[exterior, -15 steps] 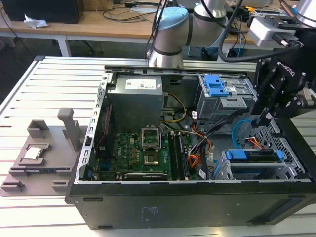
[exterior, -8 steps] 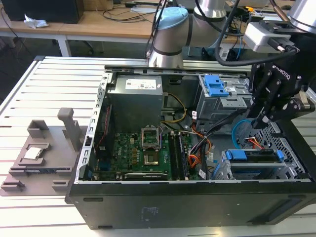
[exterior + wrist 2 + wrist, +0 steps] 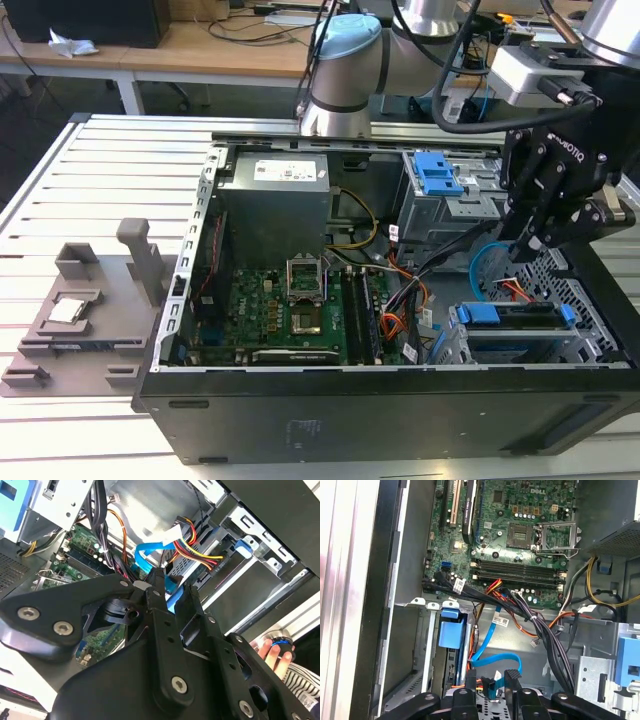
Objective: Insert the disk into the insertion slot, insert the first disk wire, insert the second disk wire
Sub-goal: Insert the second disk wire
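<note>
Black case (image 3: pixel 350 410) lies open on a slatted metal table (image 3: pixel 100 160). Inside, the grey power supply (image 3: pixel 275 215) bears a white printed label (image 3: pixel 290 172). In the first wrist view small white tags (image 3: pixel 457 585) hang on the wires. The disk (image 3: pixel 515 318), framed by its blue carrier, sits in the slot (image 3: pixel 595 310) at the corner of the case on the exterior view's right. Just above it, the gripper (image 3: pixel 522 255) is part open around the plug of a blue wire (image 3: pixel 480 262).
</note>
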### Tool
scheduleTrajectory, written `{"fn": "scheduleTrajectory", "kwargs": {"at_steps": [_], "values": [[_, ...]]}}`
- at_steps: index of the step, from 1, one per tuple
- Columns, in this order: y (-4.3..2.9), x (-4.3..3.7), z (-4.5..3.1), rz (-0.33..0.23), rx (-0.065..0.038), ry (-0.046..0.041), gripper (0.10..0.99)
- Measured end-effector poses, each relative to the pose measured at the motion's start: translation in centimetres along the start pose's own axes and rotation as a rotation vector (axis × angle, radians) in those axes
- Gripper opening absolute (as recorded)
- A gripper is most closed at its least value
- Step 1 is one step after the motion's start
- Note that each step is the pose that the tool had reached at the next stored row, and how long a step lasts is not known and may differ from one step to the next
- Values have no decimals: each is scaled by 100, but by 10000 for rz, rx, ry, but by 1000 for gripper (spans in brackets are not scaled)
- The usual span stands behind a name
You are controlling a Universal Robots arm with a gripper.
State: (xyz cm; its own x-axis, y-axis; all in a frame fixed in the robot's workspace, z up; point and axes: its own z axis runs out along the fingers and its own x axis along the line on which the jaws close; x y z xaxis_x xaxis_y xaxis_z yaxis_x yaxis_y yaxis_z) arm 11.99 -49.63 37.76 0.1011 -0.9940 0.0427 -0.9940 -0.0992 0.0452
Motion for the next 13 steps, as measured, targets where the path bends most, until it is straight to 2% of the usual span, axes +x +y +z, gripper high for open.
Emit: {"fn": "scheduleTrajectory", "kwargs": {"at_steps": [1, 2, 3, 13], "values": [[0, 0, 0, 0, 0, 0, 345], [0, 0, 0, 0, 0, 0, 282], [0, 0, 0, 0, 0, 0, 165], [0, 0, 0, 0, 0, 3, 165]]}}
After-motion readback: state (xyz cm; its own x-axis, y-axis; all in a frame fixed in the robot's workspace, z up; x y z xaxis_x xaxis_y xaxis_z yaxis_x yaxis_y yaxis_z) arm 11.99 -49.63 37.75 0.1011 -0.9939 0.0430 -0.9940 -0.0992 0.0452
